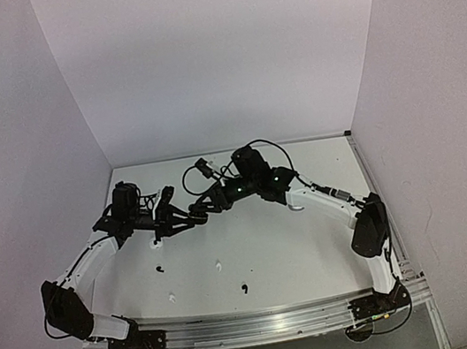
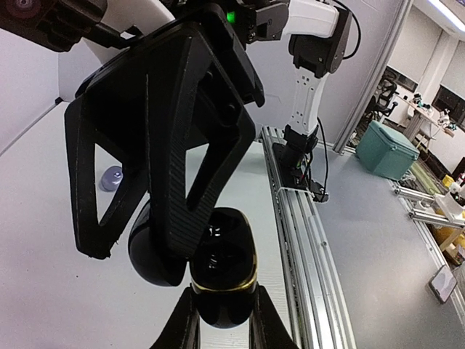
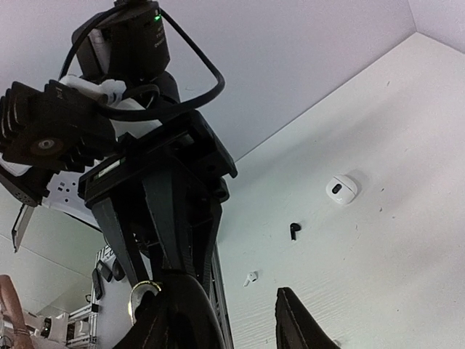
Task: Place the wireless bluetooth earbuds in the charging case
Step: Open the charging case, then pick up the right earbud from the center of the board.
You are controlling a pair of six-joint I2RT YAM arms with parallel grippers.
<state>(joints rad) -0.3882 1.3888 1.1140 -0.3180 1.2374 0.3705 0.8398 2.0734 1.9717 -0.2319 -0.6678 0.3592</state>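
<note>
My left gripper (image 2: 225, 320) is shut on a black charging case (image 2: 227, 251) with a gold rim, held above the table. Its lid (image 2: 142, 254) hangs open to the left. My right gripper (image 3: 240, 320) is open, its fingers (image 2: 167, 145) straddling the lid, one tip at the case mouth. The two grippers meet over the middle of the table (image 1: 191, 215). On the table lie four earbuds: black (image 1: 159, 268), white (image 1: 219, 266), white (image 1: 172, 297), black (image 1: 246, 289). Whether a bud sits inside the case I cannot tell.
A white pebble-like case (image 3: 341, 189) lies on the table beyond the black earbud. A small pale grey object (image 2: 111, 178) rests beneath the right arm. White walls enclose three sides, and an aluminium rail (image 1: 258, 323) runs along the near edge.
</note>
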